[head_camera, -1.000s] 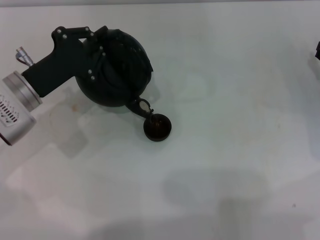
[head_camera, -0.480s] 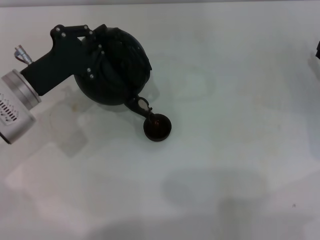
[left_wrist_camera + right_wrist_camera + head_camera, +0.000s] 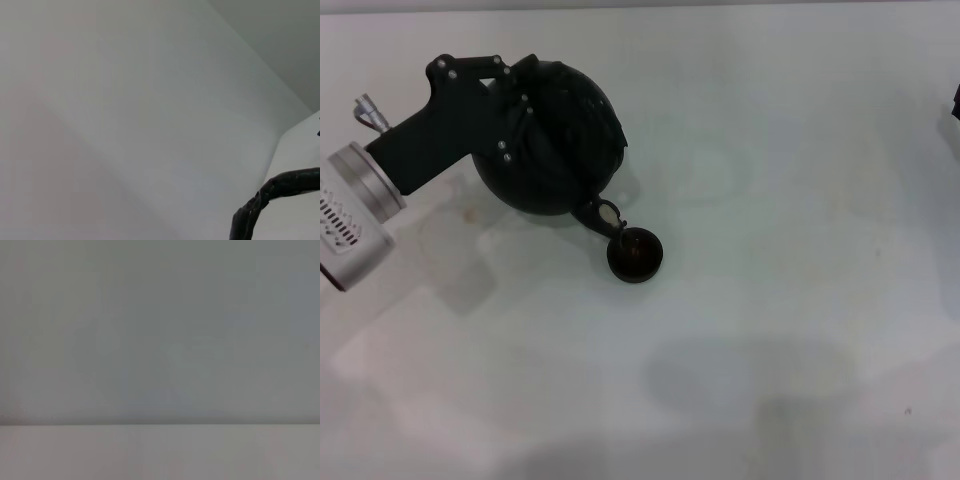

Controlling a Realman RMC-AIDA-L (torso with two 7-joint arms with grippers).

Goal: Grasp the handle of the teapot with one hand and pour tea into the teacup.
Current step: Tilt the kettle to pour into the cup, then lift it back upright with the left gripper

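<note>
Head view: plain white tabletop [image 3: 770, 330]; left end effector [image 3: 510, 105] clamped on round matte black teapot's [image 3: 565, 140] handle, spout over tiny dark teacup [image 3: 636, 255].

The left pincer [image 3: 515, 105] covers the far-left part of the teapot [image 3: 565, 130], so its fingertips and where they meet the handle [image 3: 280, 187] cannot be made out. In the left wrist view only a piece of that handle shows, cut off by two edges. The right pincer [image 3: 956, 100] is barely a sliver at the picture's right edge.
</note>
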